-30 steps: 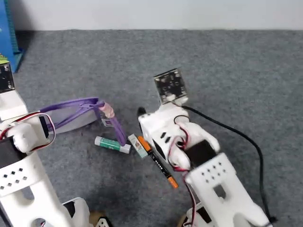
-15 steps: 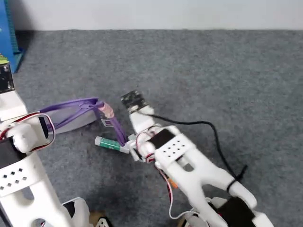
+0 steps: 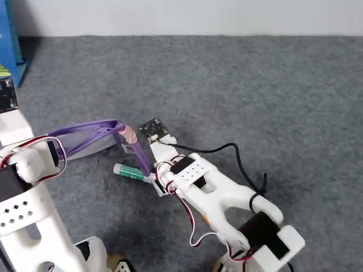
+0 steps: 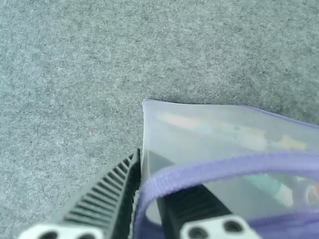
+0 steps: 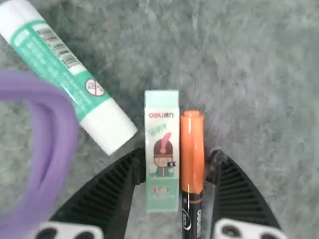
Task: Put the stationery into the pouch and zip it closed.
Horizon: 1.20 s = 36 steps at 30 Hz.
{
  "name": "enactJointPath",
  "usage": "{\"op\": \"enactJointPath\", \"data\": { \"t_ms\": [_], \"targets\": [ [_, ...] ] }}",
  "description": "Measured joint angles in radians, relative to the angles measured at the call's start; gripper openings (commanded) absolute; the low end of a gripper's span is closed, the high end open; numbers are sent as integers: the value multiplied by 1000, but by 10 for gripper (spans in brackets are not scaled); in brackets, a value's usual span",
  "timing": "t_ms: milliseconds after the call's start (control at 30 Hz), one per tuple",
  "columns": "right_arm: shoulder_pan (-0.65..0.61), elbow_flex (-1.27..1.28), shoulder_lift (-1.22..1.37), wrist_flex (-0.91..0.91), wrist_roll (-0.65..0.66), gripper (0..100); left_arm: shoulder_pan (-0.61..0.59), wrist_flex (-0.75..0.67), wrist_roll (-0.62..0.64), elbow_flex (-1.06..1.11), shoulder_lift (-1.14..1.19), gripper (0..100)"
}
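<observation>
A translucent pouch [image 3: 93, 139] with a purple zip edge lies on the grey mat, and its mouth faces the stationery. My left gripper [image 4: 144, 191] is shut on the pouch's [image 4: 224, 144] corner. A green-and-white glue stick [image 3: 131, 172] lies just outside the mouth. My right gripper [image 5: 174, 157] is open and low over the mat, its fingers standing either side of a green eraser [image 5: 162, 157] and an orange marker [image 5: 192, 159] lying side by side. The glue stick [image 5: 65, 74] and a purple loop of the pouch [image 5: 45, 149] lie beside them.
A blue box [image 3: 8, 39] stands at the far left edge. The right arm's black cable [image 3: 238, 164] loops over the mat behind it. Open grey mat stretches across the back and right.
The right arm has swung left and come down, so its open gripper now straddles the eraser and marker. The left arm and pouch have stayed put.
</observation>
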Motion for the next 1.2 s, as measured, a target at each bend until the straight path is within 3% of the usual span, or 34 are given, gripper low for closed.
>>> {"op": "enactJointPath", "data": {
  "t_ms": [133, 567, 900, 1200],
  "targets": [
    [6, -9, 21, -3, 9, 6, 0, 0, 0, 0, 0, 13],
    [38, -54, -37, 155, 81, 7, 0, 0, 0, 0, 0, 13],
    [37, -54, -517, 413, 92, 7, 0, 0, 0, 11, 0, 13],
    [8, -64, -971, 439, 155, 7, 0, 0, 0, 11, 0, 13]
  ]
}}
